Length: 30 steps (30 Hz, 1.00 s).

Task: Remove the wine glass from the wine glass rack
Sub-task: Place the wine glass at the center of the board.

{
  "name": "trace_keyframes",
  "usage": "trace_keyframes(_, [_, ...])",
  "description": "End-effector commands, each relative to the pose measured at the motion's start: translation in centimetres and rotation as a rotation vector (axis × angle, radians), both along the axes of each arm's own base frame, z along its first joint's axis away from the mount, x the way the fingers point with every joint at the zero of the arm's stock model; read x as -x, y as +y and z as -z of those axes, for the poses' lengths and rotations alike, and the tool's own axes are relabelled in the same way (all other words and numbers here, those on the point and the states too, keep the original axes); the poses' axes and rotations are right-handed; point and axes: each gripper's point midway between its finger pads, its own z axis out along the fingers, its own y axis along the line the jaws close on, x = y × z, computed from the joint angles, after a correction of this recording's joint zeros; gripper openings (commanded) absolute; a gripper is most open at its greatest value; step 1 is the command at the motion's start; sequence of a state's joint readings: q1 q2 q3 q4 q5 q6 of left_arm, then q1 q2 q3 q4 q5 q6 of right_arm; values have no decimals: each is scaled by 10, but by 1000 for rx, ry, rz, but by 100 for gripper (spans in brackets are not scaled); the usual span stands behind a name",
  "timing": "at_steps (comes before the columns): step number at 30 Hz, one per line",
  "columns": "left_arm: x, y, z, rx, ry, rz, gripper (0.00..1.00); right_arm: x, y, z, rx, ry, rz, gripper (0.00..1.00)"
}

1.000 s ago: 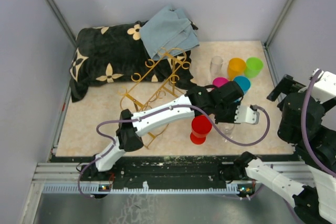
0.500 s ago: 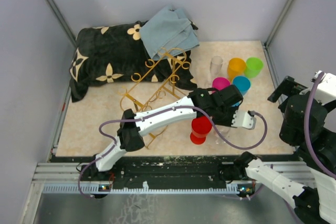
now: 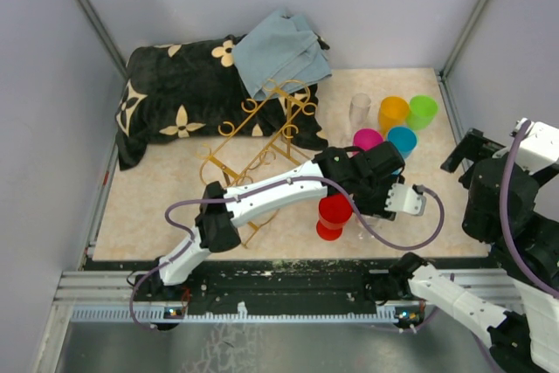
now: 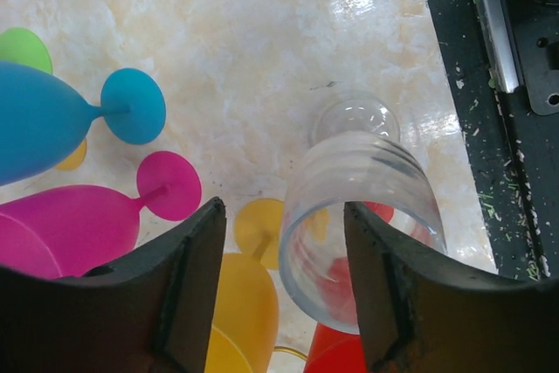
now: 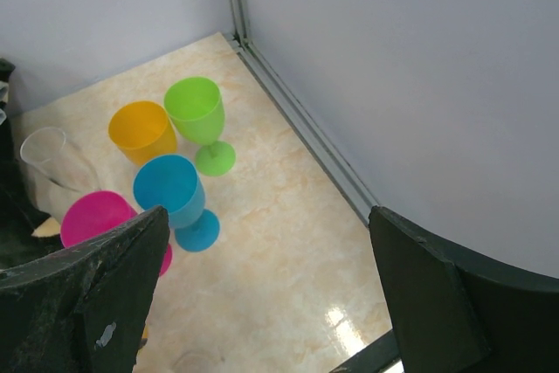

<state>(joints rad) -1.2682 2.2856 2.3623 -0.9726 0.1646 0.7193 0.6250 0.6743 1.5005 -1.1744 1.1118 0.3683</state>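
Compared with the frame of one second earlier, the left gripper (image 4: 284,205) is seen shifted slightly back toward the wine glass rack (image 3: 262,139) and toward the near table edge, while the rack and the coloured glasses are unchanged in place. The rack is shown tilted on the table (image 3: 157,207), its far end resting against a black floral cloth (image 3: 179,98), over which a grey-blue cloth (image 3: 281,51) is draped. The wine glass (image 4: 362,233), clear and upright, is found off the rack, standing on the table to the right of the rack and nearer the front edge, well apart from the wire frame. In the left wrist view the jaws are seen spread, with a visible gap between the left-hand finger (image 4: 188,290) and the bowl; the bowl overlaps the other finger, and contact there cannot be judged. A red glass (image 3: 334,214) is placed between the rack and the wine glass, just beside the latter. Farther right of the rack, a magenta glass (image 3: 367,138), a blue glass (image 3: 403,139), an orange glass (image 3: 393,113) and a green glass (image 3: 423,111) are grouped closely, with a second clear glass (image 3: 360,109) on the rack side of the group. The right gripper (image 5: 268,213) is held far right of the rack, beyond that group, its jaws spread wide with nothing between them.
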Motion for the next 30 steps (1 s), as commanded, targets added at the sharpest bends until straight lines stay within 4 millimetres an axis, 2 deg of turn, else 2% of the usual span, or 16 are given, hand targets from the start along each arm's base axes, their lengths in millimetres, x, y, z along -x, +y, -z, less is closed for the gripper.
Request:
trace_keyframes(1, [-2, -8, -15, 47, -32, 7, 65, -1, 2, -2, -24, -25, -11, 96])
trace_keyframes(10, [-5, -20, -81, 233, -87, 2, 76, -4, 4, -8, -23, -35, -18, 96])
trace_keyframes(17, [-7, -17, -121, 323, -136, -7, 79, -4, 4, -15, -42, -67, -11, 97])
trace_keyframes(21, [-14, -12, -157, 405, -185, -47, 80, -1, -7, -19, -19, -75, 57, 97])
trace_keyframes(24, [-27, 0, -197, 499, -218, -117, 81, -1, -17, -17, 23, -58, 183, 97])
trace_keyframes(26, [-40, 15, -227, 569, -235, -185, 83, -10, -11, -16, 32, -47, 189, 97])
trace_keyframes(30, [-85, 66, -292, 712, -289, -358, 85, -38, 10, -8, 38, -40, 169, 97])
